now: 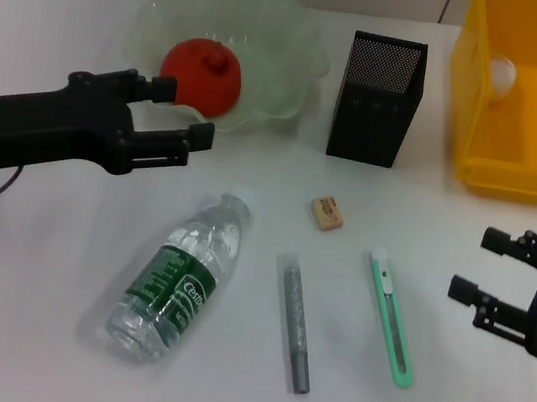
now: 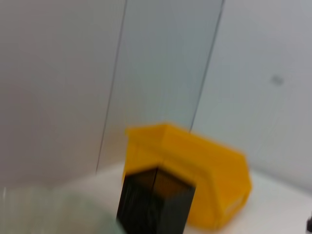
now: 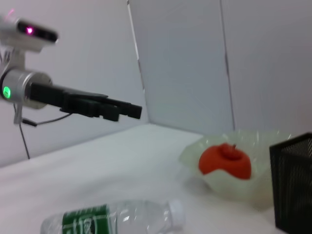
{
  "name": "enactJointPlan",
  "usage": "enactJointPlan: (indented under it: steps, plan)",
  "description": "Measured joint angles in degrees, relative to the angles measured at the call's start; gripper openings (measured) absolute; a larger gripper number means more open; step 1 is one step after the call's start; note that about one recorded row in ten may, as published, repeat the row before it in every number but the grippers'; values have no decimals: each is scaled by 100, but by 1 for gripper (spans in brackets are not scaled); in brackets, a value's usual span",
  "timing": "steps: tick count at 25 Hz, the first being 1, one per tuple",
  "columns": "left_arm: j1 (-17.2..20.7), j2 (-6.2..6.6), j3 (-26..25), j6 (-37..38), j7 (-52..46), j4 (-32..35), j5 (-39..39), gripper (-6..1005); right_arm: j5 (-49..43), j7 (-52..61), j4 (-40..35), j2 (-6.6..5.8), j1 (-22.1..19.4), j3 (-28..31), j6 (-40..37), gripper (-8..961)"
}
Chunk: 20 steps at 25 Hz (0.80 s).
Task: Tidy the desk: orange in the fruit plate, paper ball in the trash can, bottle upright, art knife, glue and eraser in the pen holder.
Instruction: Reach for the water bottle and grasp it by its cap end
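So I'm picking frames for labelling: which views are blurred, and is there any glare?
Head view: sharp, even light, mild glare on the lying bottle. Left wrist view: smeared, the pen holder and yellow bin have soft edges. Right wrist view: slightly soft, the orange still reads clearly.

White table (image 1: 28, 256) carries bottle (image 1: 179, 276), eraser (image 1: 326, 213), knife (image 1: 392, 319).

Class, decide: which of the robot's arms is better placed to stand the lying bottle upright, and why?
Left. The left gripper, open, hovers by the bowl, nearer the bottle; the right gripper sits beyond the knife.
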Motion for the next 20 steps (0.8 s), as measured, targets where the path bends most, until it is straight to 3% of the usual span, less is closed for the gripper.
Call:
enactJointPlan:
  steps: [2,3,4,9,14,18,20]
  plan:
    - [184,3,443,-395,-971,698,638,797,-89,-16,21,-2,4,1,-3,743]
    - [267,6,866,-641,-2244,1383,1536,797,-268,-97,92,-7,28,-3,-11,743]
    - [267,6,866,-641,-2244,1383,1536,797,-268,-97,92,-7,28,-3,-11,743]
    - [177,-14,2035,-837,-4518,2464,3460,797,-409,-569,452,-1,72,-1,51,743]
    - [-284,-26,2643,-1013,-5705,2536,4694,797,-414,-775,660,-2,108,27,56,744]
    - [-449,-34,2720,-1049,-5873,2436,4862,797,-418,-797,693,6,102,59,59,744]
    - [-748,-37,2774,-1111,-5975,2136,4917,797,-418,-811,695,7,96,61,58,744]
